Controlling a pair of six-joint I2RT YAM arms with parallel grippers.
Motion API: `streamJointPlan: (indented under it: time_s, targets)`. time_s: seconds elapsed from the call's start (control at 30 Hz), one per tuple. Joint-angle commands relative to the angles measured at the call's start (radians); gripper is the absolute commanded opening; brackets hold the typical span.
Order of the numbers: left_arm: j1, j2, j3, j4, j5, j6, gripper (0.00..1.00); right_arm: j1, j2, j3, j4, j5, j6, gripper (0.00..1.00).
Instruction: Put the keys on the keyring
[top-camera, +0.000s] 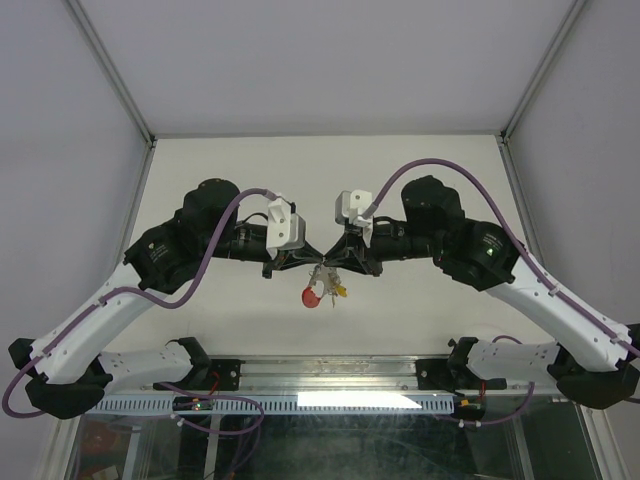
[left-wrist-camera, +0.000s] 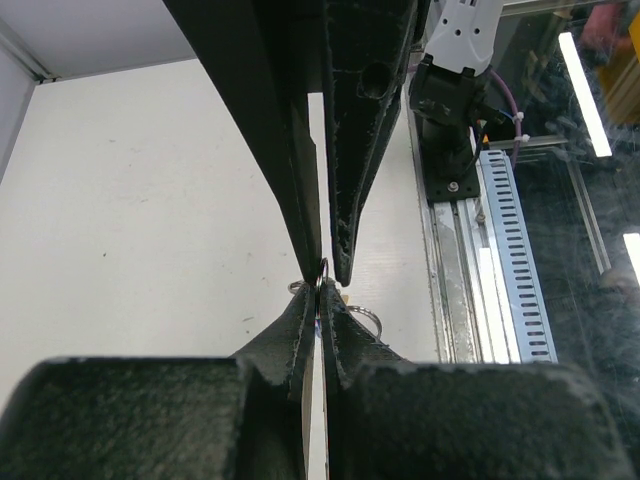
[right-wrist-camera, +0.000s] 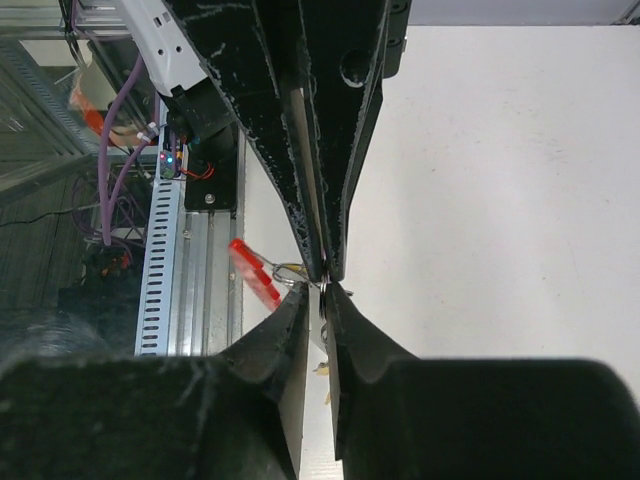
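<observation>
Threading stage: keyring (left-wrist-camera: 322, 270) is pinched by left gripper (top-camera: 309, 259) and right gripper (top-camera: 334, 257), keys (top-camera: 318, 294) hung beneath; coil must be parted.

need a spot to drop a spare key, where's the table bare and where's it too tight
Bare table runs between the arms and the back wall, and a narrower strip lies between the dangling keys and the front rail. Crowded at centre, where left fingers and right fingers meet on the keyring.
</observation>
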Motion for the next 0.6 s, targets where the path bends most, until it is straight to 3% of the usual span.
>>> streamJointPlan:
  time_s: [0.0,0.23,0.4,0.57]
  targets:
    - [-0.008,-0.005,0.055,0.036,0.024,0.015,0.0,0.004,0.008,0.056,0.004,-0.017,-0.009,0.11]
    - [-0.008,-0.011,0.058,0.035,0.039,0.021,0.0,0.003,0.013,0.059,-0.004,-0.022,-0.007,0.07]
    - [-0.009,-0.011,0.058,0.034,0.042,0.019,0.0,0.003,0.013,0.051,0.009,-0.031,-0.006,0.16]
    - [-0.008,-0.01,0.061,0.035,0.041,0.017,0.0,0.003,0.012,0.043,0.025,-0.032,-0.004,0.08]
